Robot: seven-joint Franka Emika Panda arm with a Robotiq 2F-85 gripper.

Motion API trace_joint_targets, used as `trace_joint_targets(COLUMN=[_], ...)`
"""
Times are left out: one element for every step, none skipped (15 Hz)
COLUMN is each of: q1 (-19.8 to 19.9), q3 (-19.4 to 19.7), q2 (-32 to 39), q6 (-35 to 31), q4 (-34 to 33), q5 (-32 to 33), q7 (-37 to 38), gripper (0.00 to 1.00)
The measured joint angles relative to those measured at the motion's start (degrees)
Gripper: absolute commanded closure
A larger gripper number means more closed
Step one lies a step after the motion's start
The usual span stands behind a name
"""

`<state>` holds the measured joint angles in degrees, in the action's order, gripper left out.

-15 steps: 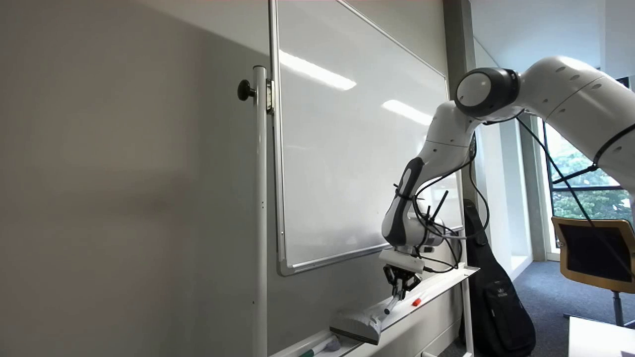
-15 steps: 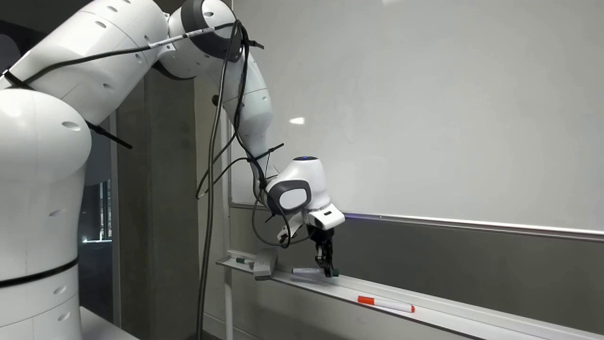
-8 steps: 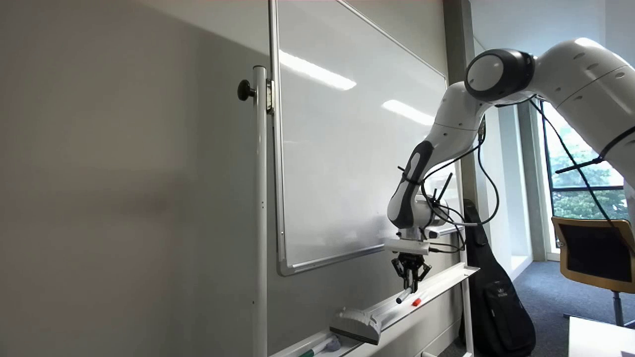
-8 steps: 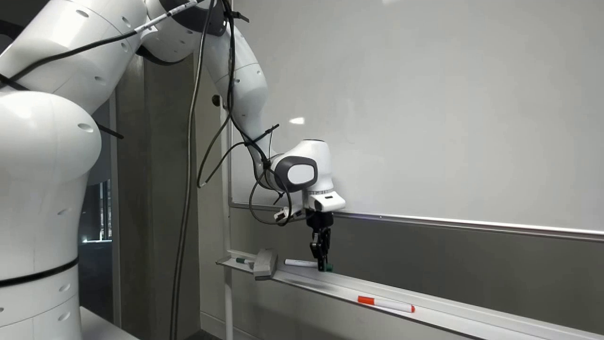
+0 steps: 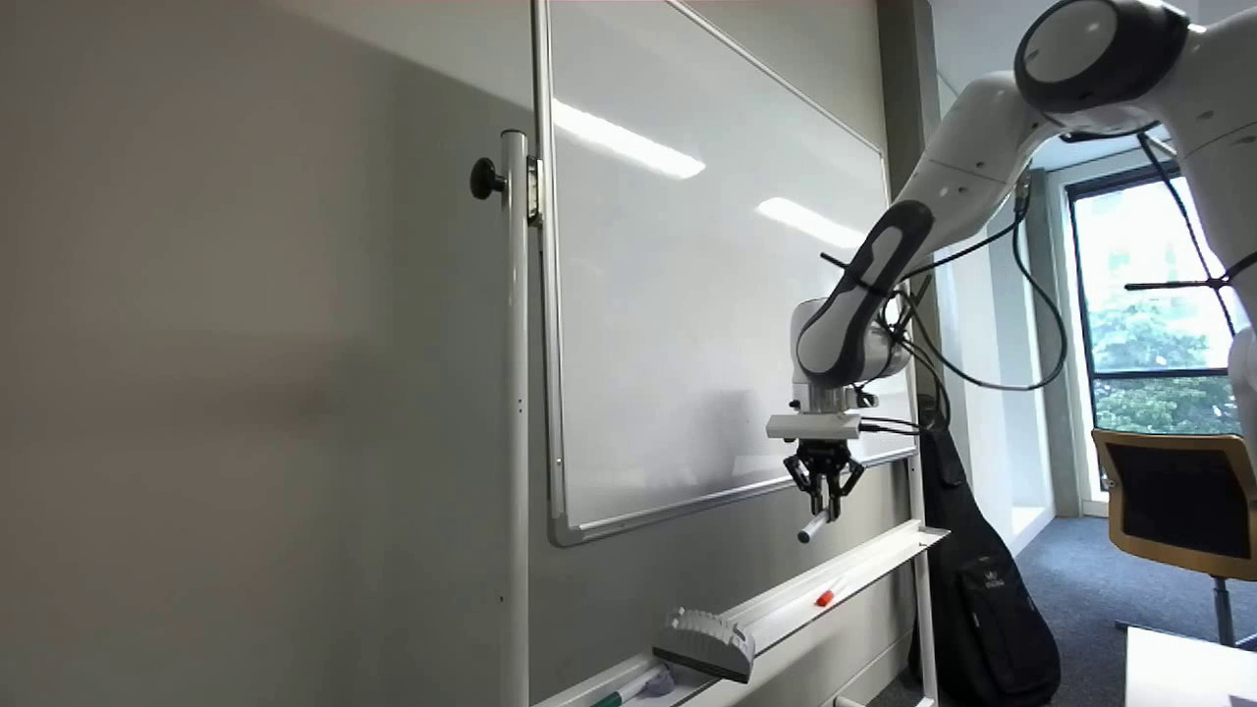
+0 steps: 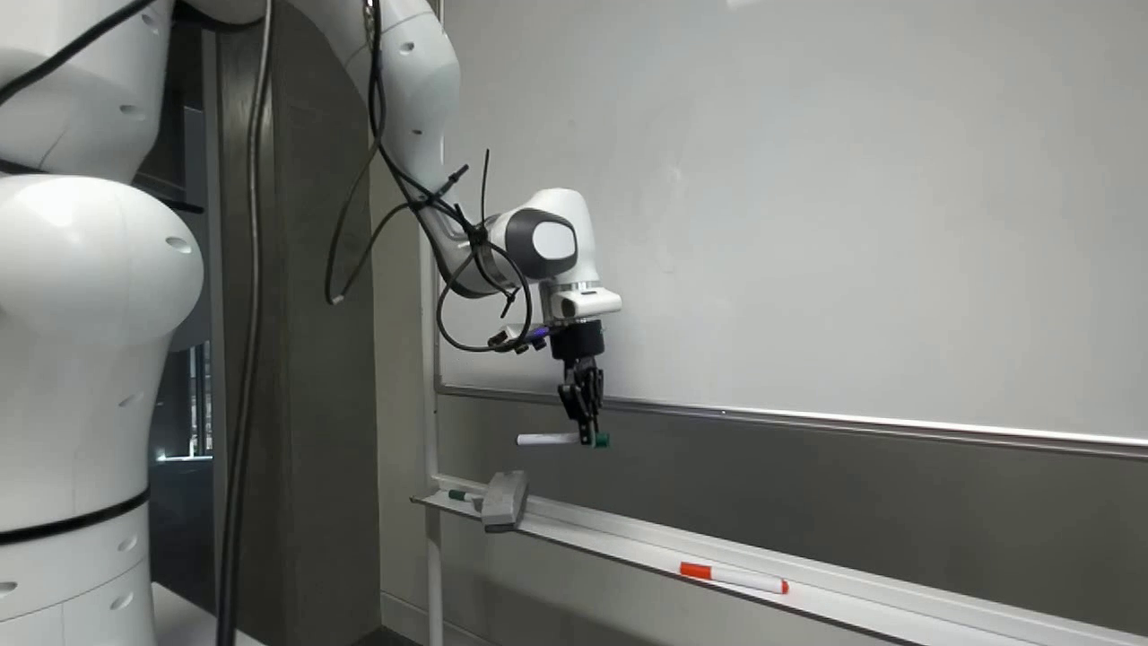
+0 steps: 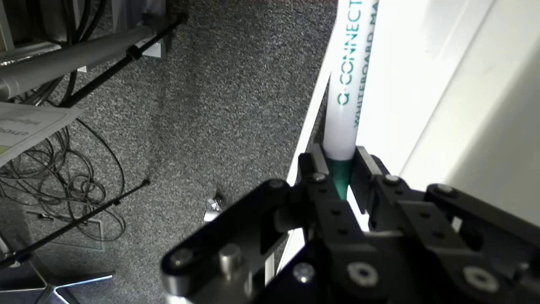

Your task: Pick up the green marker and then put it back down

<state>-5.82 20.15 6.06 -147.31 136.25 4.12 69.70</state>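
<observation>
Wrist view showed me the black two-fingered hand [image 7: 342, 160] closed down to the thickness of the white-barrelled, green-capped marker [image 7: 350, 76], gripping it around the join of barrel [image 6: 545, 440] and cap [image 7: 340, 179]. In both exterior views the marker hung well above the long, narrow white metal bench [image 6: 628, 541], apart from it; whether squarely over it, I could not tell. On the bench lay a white marker with red ends [image 6: 734, 577] and a grey block-shaped eraser [image 6: 505, 502]. I judged the pick-up done and the putting-down not yet begun. The next move, I reckoned, called for centring the marker over the bench, lowering it lined up along the bench, and letting go only once it rested there; held so near one end, it could pivot if the free tip touched first.
</observation>
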Motion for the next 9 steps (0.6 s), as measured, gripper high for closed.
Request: trace_joint_targets(q1=[0.3, 1.1, 2.3, 3.7, 5.4, 7.0, 8.5, 9.8, 10.9], q3=[-0.5, -1.4, -2.8, -4.4, -6.2, -8.0, -9.7, -11.1, -12.2], q2=[-3.2, -6.4, -9.6, -12.9, -16.2, -19.3, -22.4, -25.0, -27.2], q6=[0.8, 1.8, 3.2, 4.7, 6.4, 8.0, 9.6, 11.0, 12.3], q4=[1.2, 2.2, 3.1, 4.0, 5.1, 6.1, 7.1, 8.0, 8.8], q5=[2.6, 4.8, 6.7, 8.0, 8.8, 8.9, 8.8, 8.6, 8.3], q7=[2.3, 4.5, 6.3, 7.8, 8.8, 9.2, 9.4, 9.4, 9.4], gripper=[0.95, 0.95, 0.95, 0.95, 0.95, 0.95, 0.95, 0.95, 0.95])
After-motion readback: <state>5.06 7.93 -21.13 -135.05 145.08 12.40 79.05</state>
